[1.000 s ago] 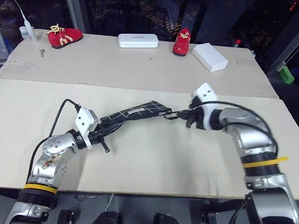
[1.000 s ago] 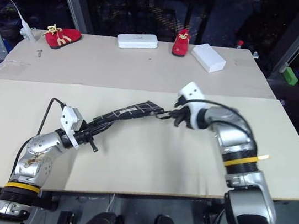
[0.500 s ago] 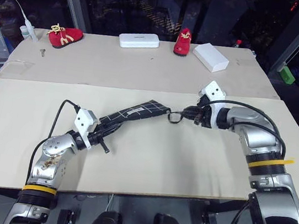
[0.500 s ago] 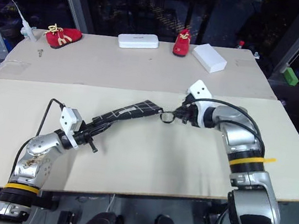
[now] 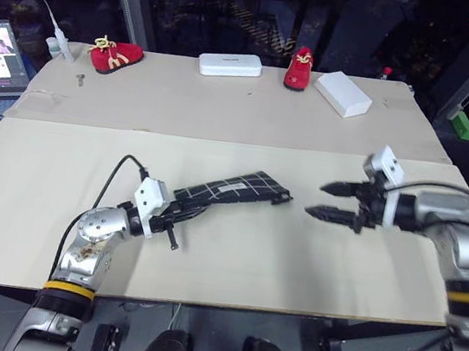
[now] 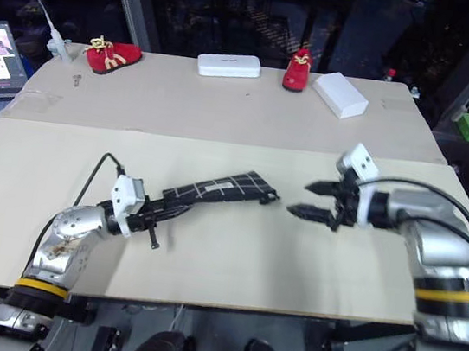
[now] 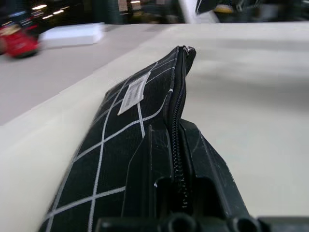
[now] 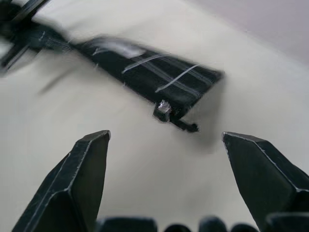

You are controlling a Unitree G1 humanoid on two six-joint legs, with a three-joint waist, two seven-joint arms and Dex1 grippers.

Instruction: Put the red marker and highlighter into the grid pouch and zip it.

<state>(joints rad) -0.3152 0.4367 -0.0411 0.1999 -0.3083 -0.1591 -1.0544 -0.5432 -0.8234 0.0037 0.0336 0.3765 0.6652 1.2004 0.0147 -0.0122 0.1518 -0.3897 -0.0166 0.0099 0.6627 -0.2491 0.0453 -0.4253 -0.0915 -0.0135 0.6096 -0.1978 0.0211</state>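
Grid pouch [image 5: 230, 192] is held up, tilted, over the counter [image 5: 231, 262], centre of the frame, slanting from lower left up to the right. Left pincer [image 5: 174, 222] is clamped tight on the pouch's lower-left end; in the left wrist view the zip teeth run straight out between its fingers [image 7: 207, 164] and look closed along the whole length. Right pincer [image 5: 329, 200] hangs to the right of the pouch, spread wide, nothing in it, well apart from the zip pull [image 8: 166, 112] at the pouch's far right corner. Red marker and highlighter not visible, so judged inside already.

Step in hand looks like letting go after zipping. To do it well: back the right pincer clear without snagging the pull loop, then open the left one low and slow so the pouch settles flat and doesn't drag.
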